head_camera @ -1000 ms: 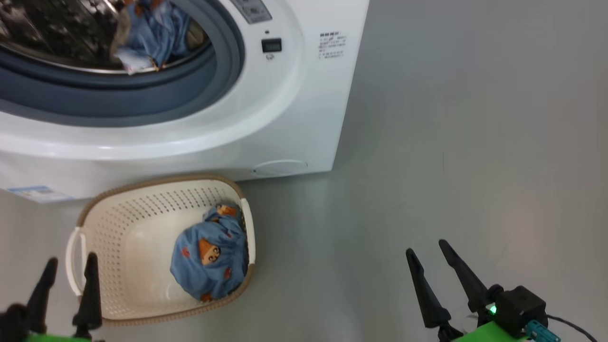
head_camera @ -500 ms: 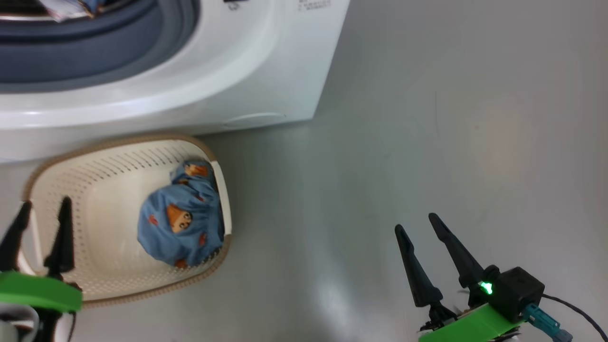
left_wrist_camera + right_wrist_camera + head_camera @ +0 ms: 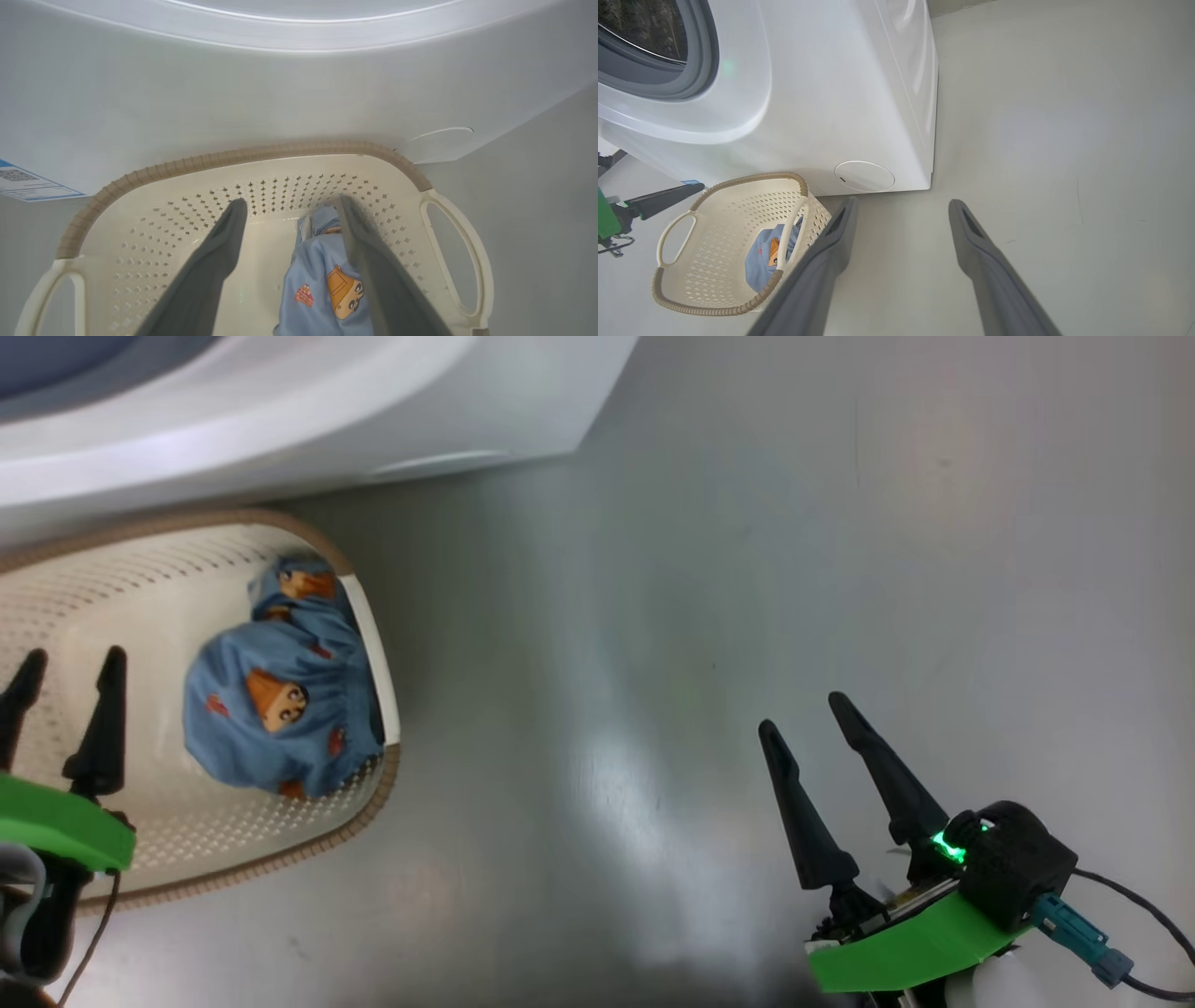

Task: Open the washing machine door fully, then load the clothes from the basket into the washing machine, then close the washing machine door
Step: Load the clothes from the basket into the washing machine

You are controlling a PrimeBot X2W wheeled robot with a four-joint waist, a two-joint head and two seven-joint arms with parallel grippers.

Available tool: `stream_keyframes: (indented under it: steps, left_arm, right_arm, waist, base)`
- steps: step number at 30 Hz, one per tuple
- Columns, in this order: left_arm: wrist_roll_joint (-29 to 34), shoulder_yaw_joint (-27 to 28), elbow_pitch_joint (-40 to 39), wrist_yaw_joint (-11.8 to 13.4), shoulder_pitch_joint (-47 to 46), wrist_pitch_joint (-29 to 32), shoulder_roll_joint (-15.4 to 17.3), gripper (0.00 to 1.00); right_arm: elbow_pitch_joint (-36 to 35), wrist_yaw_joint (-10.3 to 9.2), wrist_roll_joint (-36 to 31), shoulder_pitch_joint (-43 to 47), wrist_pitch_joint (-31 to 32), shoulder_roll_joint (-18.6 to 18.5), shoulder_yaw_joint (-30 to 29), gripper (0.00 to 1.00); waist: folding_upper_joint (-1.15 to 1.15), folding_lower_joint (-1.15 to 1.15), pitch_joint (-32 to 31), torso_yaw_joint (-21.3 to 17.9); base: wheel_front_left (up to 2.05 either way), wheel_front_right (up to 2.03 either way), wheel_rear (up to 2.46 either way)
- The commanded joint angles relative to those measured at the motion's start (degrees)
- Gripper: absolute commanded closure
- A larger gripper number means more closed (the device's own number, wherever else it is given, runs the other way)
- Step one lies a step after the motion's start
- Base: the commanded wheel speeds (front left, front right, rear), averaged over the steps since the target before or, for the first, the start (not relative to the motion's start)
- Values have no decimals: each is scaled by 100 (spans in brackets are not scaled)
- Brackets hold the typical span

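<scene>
Has tipped down, pushing the washing machine (image 3: pixel 280 420) to the view's top edge. Now holds the left gripper (image 3: pixel 73 658), spread wide and empty, over the basket (image 3: pixel 140 569), beside the clothes (image 3: pixel 271 709) at its right end — looks set for a pick. Leaves the right gripper (image 3: pixel 801 713) wide, empty too.

In the head view the left edge cut off the basket (image 3: pixel 121 588), and the top edge cut off the washing machine (image 3: pixel 280 420).

Smooth grey floor (image 3: pixel 709 569) carries a soft sheen and a few thin dark marks.
</scene>
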Motion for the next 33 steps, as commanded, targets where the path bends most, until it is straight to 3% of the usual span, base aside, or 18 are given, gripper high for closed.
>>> stream_keyframes:
  steps: [1,21,33]
  left_arm:
    - [-126,11,62,-8,-71,-37,338,0]
    - [-1213,-2510,873,-9,-1188,-37,1000,0]
    - [-1803,-3436,1382,-9,-1872,-37,1079,0]
  right_arm:
    - [-138,9,-12,49,-27,3,188,0]
    - [-257,9,75,-103,-27,3,309,0]
    - [-239,9,105,-197,-27,3,390,0]
  waist:
    - [0,0,315,-98]
    - [0,0,1043,-230]
    - [0,0,1370,-274]
  base:
    - [0,0,0]
    - [0,0,0]
    - [0,0,0]
